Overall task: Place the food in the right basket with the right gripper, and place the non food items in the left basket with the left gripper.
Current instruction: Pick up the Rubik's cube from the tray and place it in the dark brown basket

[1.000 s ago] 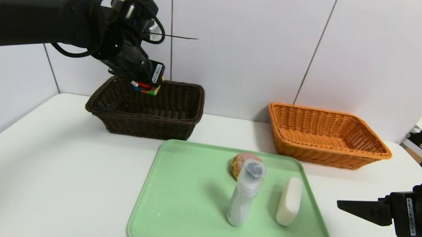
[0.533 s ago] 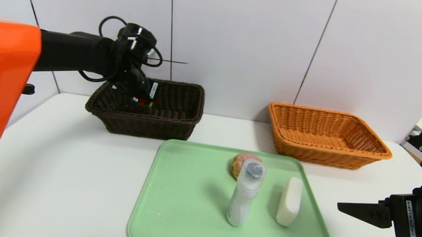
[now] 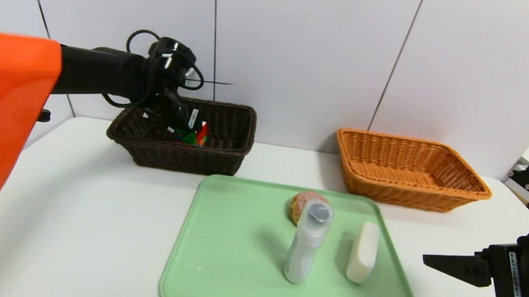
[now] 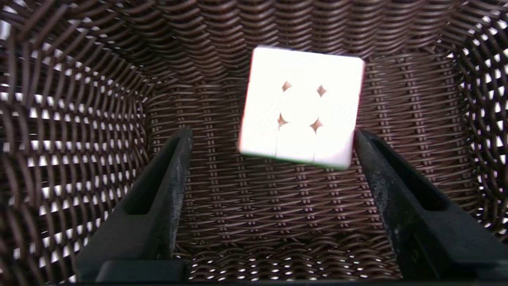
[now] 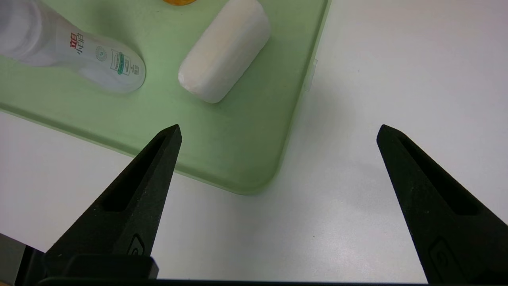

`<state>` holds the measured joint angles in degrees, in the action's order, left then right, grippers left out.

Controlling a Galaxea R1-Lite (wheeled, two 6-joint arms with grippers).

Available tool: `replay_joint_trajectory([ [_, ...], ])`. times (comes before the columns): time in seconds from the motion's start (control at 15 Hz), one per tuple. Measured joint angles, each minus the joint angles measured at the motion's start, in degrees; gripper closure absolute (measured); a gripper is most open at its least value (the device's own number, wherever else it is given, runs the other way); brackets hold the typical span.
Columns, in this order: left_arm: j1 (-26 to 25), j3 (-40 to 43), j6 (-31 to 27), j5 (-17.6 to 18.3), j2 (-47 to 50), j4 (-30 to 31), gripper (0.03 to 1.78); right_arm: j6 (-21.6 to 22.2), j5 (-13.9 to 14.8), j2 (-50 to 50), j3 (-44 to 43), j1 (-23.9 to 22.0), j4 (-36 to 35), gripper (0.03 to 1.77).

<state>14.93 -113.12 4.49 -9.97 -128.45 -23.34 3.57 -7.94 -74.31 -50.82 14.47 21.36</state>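
While the left hand (image 4: 272, 137) reaches into the dark basket (image 3: 184, 157), fingers apart, the puzzle cube (image 4: 301, 107) lies in that basket; the left wrist view shows its white face, the head view its red and green sides. On the green tray (image 3: 222, 289), the bottle (image 3: 307, 244) stands upright, its printed label visible only in the right wrist view. The white block's (image 3: 362, 252) long axis runs roughly front to back. The right hand (image 5: 279, 133) waits, spread, by the tray's right edge.

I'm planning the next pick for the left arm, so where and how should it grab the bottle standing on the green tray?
I'd grip the bottle around its body, below the cap, probably coming from its left with the jaws spread across its width: it stands upright and narrow, that side looks free, while the white block sits to its right.
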Motion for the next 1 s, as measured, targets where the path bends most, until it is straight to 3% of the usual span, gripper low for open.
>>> replay_joint_trajectory([
  [0.47, 3.86, 0.13, 0.09, -0.17, 11.8, -3.78, 0.21, 0.11, 0.0, 0.72, 0.17, 0.0, 0.05, 0.1],
  [0.87, 19.27, 1.79, 10.14, -0.55, 21.65, -15.76, 0.16, 0.12, 0.02, 1.99, 0.72, 0.0, 0.05, 0.1],
  [1.0, 24.43, 4.08, 13.73, -0.61, 23.99, -17.05, 0.14, 0.2, 0.06, 2.55, 1.05, -0.01, 0.09, 0.1],
])
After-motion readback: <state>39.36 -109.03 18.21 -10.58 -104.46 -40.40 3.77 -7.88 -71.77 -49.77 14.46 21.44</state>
